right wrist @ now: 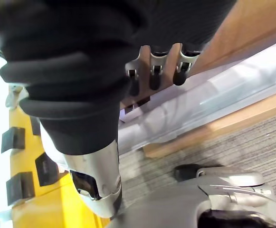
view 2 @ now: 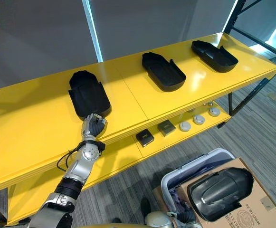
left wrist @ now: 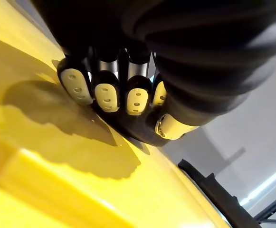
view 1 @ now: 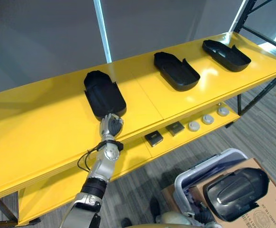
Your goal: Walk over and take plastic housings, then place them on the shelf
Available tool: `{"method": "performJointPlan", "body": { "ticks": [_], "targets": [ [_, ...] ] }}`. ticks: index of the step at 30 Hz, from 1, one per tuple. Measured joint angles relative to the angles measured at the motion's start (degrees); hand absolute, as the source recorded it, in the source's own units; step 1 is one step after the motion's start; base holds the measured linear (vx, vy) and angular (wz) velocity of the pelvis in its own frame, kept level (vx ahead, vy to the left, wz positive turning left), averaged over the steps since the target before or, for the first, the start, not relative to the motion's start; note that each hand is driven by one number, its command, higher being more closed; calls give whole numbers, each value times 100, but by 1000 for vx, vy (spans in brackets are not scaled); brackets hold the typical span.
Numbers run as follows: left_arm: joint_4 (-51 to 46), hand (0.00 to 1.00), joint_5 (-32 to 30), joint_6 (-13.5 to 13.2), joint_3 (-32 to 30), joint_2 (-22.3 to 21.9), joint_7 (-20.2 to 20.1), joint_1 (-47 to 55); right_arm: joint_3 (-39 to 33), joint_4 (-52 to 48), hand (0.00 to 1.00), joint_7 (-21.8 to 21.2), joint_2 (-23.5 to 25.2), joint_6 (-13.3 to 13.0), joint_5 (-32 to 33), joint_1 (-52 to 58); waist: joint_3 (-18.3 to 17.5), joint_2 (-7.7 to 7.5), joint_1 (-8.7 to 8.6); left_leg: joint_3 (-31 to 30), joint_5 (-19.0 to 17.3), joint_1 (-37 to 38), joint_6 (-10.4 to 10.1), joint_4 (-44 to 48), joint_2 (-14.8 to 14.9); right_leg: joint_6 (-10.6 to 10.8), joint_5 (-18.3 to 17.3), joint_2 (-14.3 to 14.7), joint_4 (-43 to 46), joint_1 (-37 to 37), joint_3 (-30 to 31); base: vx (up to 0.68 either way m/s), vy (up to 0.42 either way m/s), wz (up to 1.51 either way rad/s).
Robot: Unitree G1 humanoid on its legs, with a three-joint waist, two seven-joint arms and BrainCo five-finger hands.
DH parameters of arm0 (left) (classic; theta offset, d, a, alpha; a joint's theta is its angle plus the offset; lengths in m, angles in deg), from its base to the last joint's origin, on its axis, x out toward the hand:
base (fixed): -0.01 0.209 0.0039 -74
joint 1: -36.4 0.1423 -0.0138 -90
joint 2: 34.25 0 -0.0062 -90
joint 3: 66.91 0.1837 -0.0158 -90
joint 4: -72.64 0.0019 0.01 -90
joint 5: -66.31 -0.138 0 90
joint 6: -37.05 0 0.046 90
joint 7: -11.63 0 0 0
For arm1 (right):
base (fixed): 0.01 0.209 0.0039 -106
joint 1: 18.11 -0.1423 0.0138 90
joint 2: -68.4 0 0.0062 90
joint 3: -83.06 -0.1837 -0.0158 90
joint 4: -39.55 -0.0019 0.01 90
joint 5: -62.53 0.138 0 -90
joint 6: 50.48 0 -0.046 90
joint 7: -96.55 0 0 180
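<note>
Check the left hand (view 1: 110, 124) first: its fingers are closed just at the near end of the left housing (view 1: 102, 92), with the fingertips against the yellow shelf in the left wrist view, so do not treat the part as pinched. This housing lies on the top board of the yellow shelf (view 1: 42, 123), left of centre in the frame. Its long axis runs from the shelf's front edge toward the back, leaning slightly to the upper left, and the part extends straight away from the fingers at an angle to the forearm. The middle housing (view 1: 176, 71) and the right housing (view 1: 225, 54) lie well apart from it toward the upper right. A fourth housing (view 1: 235, 192) rests on the cardboard box (view 1: 275, 204) at the lower right, beside a pale bin (view 1: 214, 166). The right hand (right wrist: 153, 66) hangs near that bin with fingers relaxed and holding nothing, so it is the nearer hand for that part. The box carries a round stamp and lines of print, but they are too small to read. No other writing is legible.
</note>
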Motion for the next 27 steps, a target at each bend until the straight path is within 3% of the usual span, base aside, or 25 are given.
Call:
{"method": "performJointPlan", "body": {
  "ticks": [4,6,8,10,12,13,15,19,22,25,26,27],
  "targets": [
    [-1288,100,17,-105,112,17,4,117,2,0,0,-3,-6,7,1,-7,11,18,14,-46,-2,13,-3,5,0,1,-1,-11,0,33,-61,-26,4,7],
    [-2365,100,112,-447,169,58,45,334,5,11,0,-2,-30,10,1,-11,18,48,38,-124,0,-11,3,9,-7,3,-8,-21,1,44,-101,-21,9,9],
    [-2886,100,208,-596,121,67,128,492,5,34,0,-3,-46,11,0,-12,27,64,78,-173,-10,-14,-10,8,-9,8,-14,-25,1,43,-130,-25,6,8],
    [-3474,100,243,-746,-119,65,181,753,1,70,0,1,-69,19,1,-7,42,93,192,-207,2,-21,9,14,-9,6,-15,-25,2,57,-150,-25,2,11],
    [-4021,100,487,-935,-876,55,393,1157,-7,151,0,3,-94,12,4,-21,64,130,204,-394,7,-9,15,16,-9,-27,-59,-40,2,175,-326,-28,5,38],
    [-4080,100,585,-982,-1111,45,442,1227,-25,171,0,2,-96,14,4,-18,66,139,227,-446,7,15,16,18,-8,-27,-74,-43,2,220,-379,-18,5,43],
    [-4131,100,1013,-1122,-2060,-64,773,1514,-128,263,0,-1,-100,19,2,-10,70,167,434,-570,7,69,15,18,-2,-27,-114,-47,2,327,-491,-23,-3,30],
    [-4071,100,1781,-1150,-3041,-386,1215,2388,-225,384,0,24,-81,23,0,-3,61,161,624,-804,-4,60,-5,2,-4,-22,-192,-75,2,422,-722,-24,-4,34],
    [-3605,100,2266,-1117,-3265,-667,1376,3139,-262,363,0,49,-60,30,-1,15,37,117,842,-841,-32,48,26,1,6,-28,-231,-82,3,445,-809,-6,-2,18],
    [-2685,100,2732,-989,-3227,-891,1175,3530,-323,-105,0,50,64,132,-4,35,-7,49,940,-809,-88,28,83,79,19,-10,-273,-110,4,499,-943,3,7,16],
    [-2346,0,2798,-911,-3187,-920,1014,3586,-318,-244,0,49,74,143,-3,19,-20,27,969,-783,-147,25,83,151,26,0,-286,-115,4,533,-949,9,20,9],
    [-1800,0,2845,-823,-3085,-911,752,3627,-338,-344,0,105,140,271,1,7,-50,-2,968,-782,-160,34,46,248,32,23,-311,-130,27,595,-999,9,20,8]
  ]
}}
